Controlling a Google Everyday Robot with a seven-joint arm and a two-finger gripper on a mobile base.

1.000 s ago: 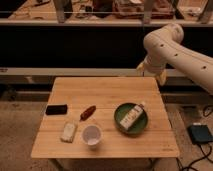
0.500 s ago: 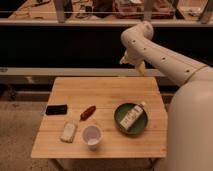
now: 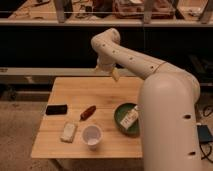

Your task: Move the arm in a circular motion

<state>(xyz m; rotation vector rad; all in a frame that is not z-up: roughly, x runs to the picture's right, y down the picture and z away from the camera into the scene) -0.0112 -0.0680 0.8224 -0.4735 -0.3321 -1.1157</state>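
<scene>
Wooden table (image 3: 107,92), arm (image 3: 150,70), pincer (image 3: 107,71) above

The arm (image 3: 150,85) bends leftward at its elbow, its gripper (image 3: 111,73) hanging downward.

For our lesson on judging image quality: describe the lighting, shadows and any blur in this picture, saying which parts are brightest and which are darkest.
Camera view: the wooden table is evenly and warmly lit; the cream arm is the brightest part, filling the right foreground; the band behind the table is nearly black; the gripper above the table's far edge looks soft and smeared; the white cup and green bowl cast only faint shadows.
</scene>
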